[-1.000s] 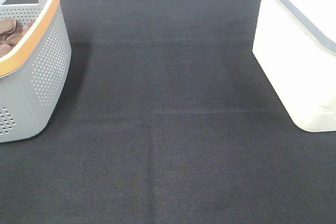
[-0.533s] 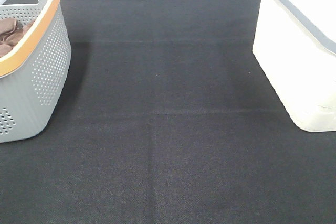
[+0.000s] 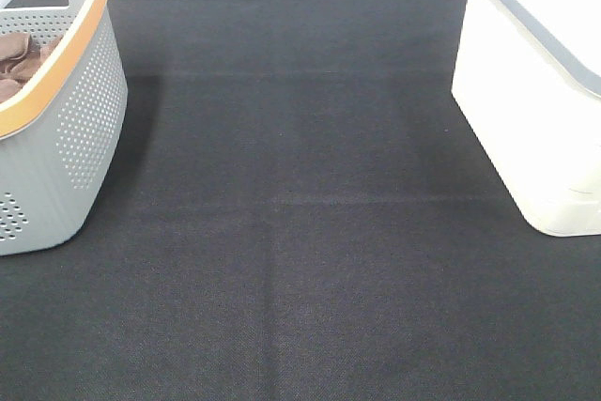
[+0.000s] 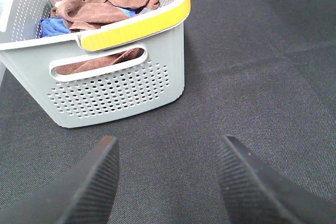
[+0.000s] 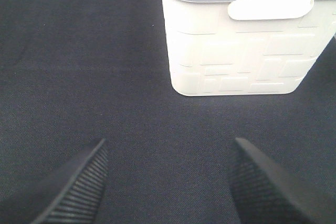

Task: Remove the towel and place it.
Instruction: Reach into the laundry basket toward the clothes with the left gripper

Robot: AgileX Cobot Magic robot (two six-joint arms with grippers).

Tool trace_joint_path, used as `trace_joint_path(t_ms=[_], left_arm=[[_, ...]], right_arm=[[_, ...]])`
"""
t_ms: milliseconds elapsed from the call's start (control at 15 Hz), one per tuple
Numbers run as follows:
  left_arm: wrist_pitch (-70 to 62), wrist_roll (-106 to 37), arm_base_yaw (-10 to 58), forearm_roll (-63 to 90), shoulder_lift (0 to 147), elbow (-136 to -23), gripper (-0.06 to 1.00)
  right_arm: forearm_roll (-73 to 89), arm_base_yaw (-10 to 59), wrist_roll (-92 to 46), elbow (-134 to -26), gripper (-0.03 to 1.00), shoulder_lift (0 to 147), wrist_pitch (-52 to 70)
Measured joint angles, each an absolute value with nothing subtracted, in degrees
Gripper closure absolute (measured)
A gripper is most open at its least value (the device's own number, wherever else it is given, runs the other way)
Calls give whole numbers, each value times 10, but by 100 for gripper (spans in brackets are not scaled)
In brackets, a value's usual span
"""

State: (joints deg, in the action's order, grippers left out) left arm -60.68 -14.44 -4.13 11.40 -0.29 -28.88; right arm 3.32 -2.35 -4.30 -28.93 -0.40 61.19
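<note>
Two grippers, both spread apart from what I see. Left gripper (image 4: pixel 167 144) near grey basket (image 4: pixel 121 87), towel (image 4: pixel 100 9) bunched inside; right gripper (image 5: pixel 169 143) near white bin (image 5: pixel 236 56), all on desk (image 3: pixel 300 232).

The left claw (image 4: pixel 167 141) ends in two matte black fingers (image 4: pixel 94 182), broad at the base and narrowing to rounded tips, their faces cut with fine ribbing. One tip seems to carry a faint reddish edge, though it is blurred. The right claw (image 5: pixel 169 141) shows the same black, ribbed, tapering build.
</note>
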Motion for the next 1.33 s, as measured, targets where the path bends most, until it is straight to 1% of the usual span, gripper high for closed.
trace_joint_path(t_ms=[1333], left_arm=[[-607, -144, -41, 114, -3, -289, 40]], right_arm=[[33, -23, -43, -289, 34, -4, 612]])
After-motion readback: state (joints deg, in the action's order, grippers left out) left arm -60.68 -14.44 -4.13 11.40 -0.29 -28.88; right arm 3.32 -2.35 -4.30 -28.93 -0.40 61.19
